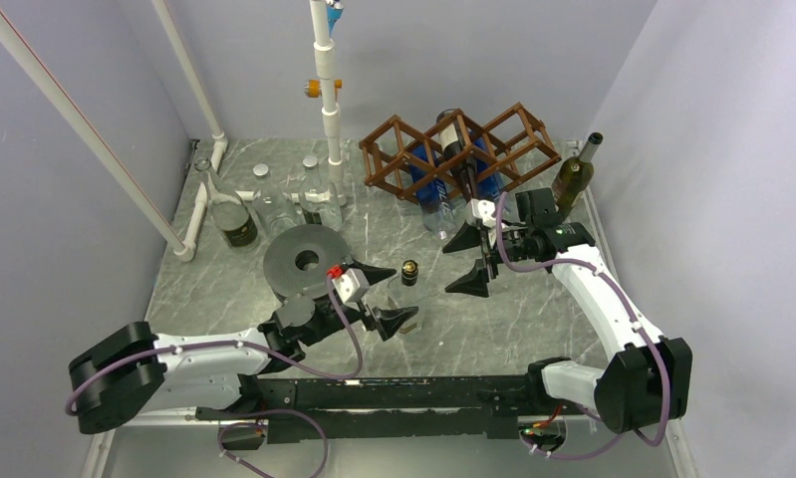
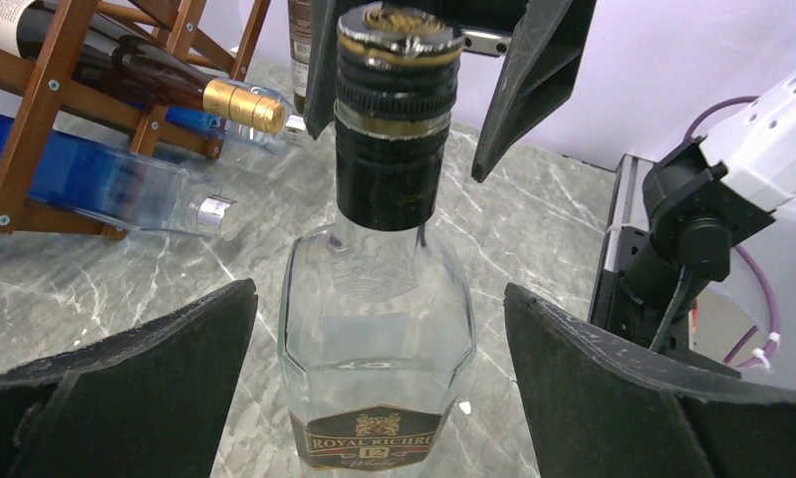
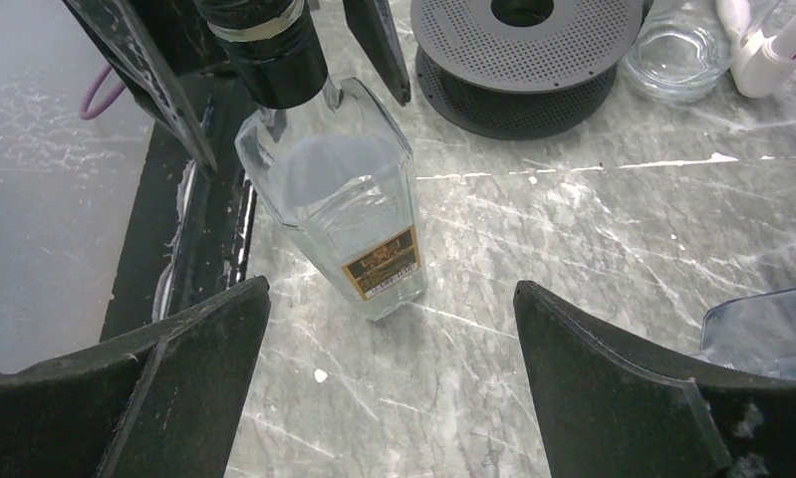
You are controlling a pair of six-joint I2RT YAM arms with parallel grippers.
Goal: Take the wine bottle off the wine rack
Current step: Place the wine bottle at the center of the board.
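Currently logging the left gripper (image 2: 379,294) as spread wide and holding nothing, its fingers flanking, without touching, a clear square bottle (image 2: 379,339) standing upright on the marble table (image 1: 533,309). Recording the right gripper (image 1: 468,261) as likewise gaping and empty, hanging between that bottle and the wine rack (image 2: 43,100), with its fingers pointing at the bottle's black cap. Placing the dark wine bottle (image 1: 460,154) in a cell near the rack's middle, lying sloped, with its gold-foiled neck jutting out towards the arms. Listing blue bottles (image 2: 85,184) lodged just beneath it, an olive bottle (image 1: 573,179) upright beside the rack's right end, and a grey spool (image 1: 304,261) near the left arm. Judging the removal of the dark bottle as not yet begun. Flagging hazards: clipping the clear bottle's shoulder while drawing the left fingers away, so toppling tall glass onto stone; bringing both sets of fingers together around the same cap; gripping the foiled neck too near its tip and losing it on the slope; snagging the lattice on the way out, dragging the light frame and dislodging the blue bottles underneath.
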